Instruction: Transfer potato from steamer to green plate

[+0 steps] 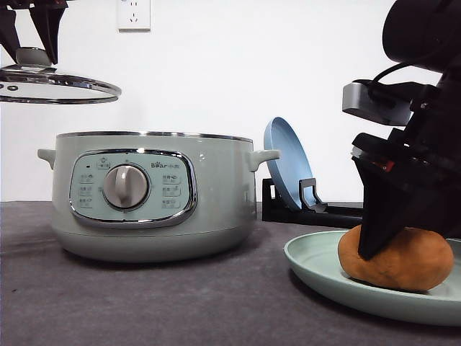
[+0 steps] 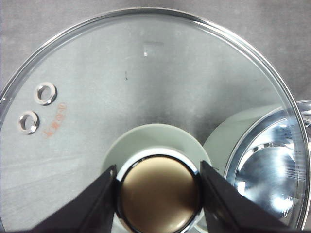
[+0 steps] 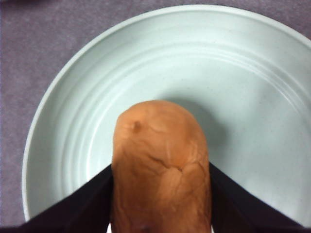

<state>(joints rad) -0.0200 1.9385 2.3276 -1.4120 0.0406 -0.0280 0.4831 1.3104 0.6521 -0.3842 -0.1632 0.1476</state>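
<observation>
The orange-brown potato [image 1: 414,267] [image 3: 160,160] lies on the pale green plate [image 1: 317,268] [image 3: 146,63] at the front right of the table. My right gripper [image 1: 392,249] [image 3: 160,206] reaches down over it, its black fingers pressed against both sides of the potato. To the left stands the sage-green steamer [image 1: 151,194] [image 2: 262,160], uncovered. High above its left side my left gripper [image 1: 32,50] [image 2: 159,194] is shut on the knob of the glass lid [image 1: 57,86] [image 2: 146,82] and holds it level in the air.
A blue plate [image 1: 288,169] leans upright in a black rack [image 1: 310,210] behind the steamer and the green plate. The dark grey tabletop [image 1: 180,303] lies bare in front of the steamer. A white wall with a socket [image 1: 134,14] closes the back.
</observation>
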